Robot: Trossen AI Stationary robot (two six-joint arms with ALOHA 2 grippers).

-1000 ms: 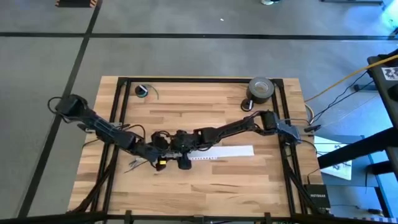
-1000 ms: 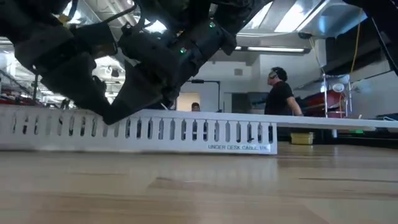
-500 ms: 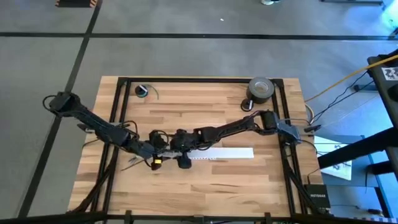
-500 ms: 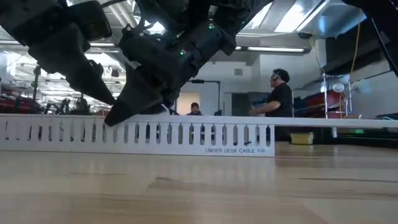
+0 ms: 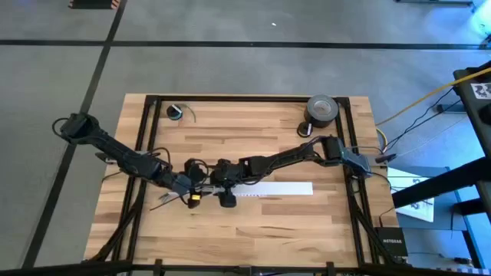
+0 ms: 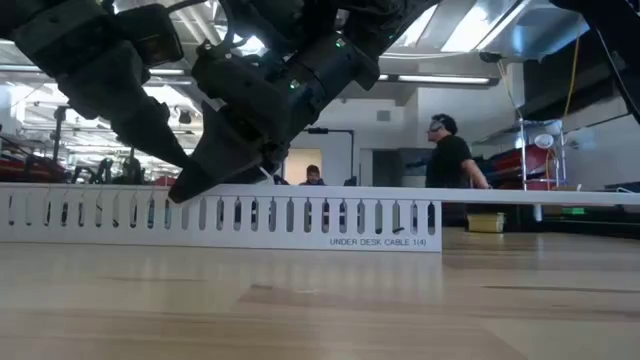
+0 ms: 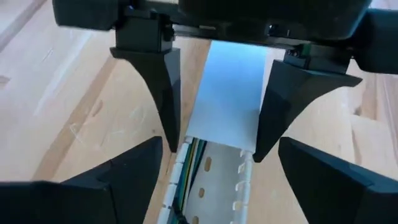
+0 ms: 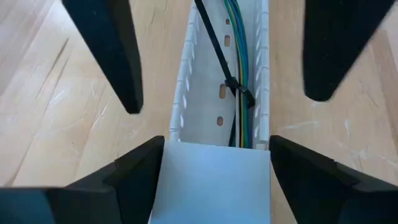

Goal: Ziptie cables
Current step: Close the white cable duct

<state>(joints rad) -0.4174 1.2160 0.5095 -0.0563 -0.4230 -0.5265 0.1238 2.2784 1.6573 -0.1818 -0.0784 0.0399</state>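
Both hands sat nose to nose over the near-left part of the desk (image 5: 261, 126), at the open end of the white slotted cable tray (image 5: 280, 188). Right hand (image 8: 214, 155) was released: its two dark wedge fingers spread wide, straddling the tray's flat lid, gripping nothing. Left hand (image 7: 211, 155) was the same, fingers splayed either side of the tray, empty; each wrist view showed the other hand's fingers pointing back at it. The cables (image 8: 239, 56), a thin bundle of green, yellow and grey wires, lay inside the tray channel along one slotted wall. The ziptie (image 8: 217, 53), a narrow black plastic strip, crossed the channel diagonally and met the cables at a small black knot that looked like its locking head, so my read was that the loop was already closed round the bundle. Whether it was pulled snug I couldn't tell, and the long tail was untrimmed. Judged near done: cinch check and maybe tail left. Materials: tray was rigid matte white plastic, comb-like slotted walls, oval holes in the floor, printed label on the side in the low view; desk was pale butcher-block wood with light scratches, framed by black rails. A roll of grey tape (image 5: 322, 110) sat at the far-right corner, well apart.
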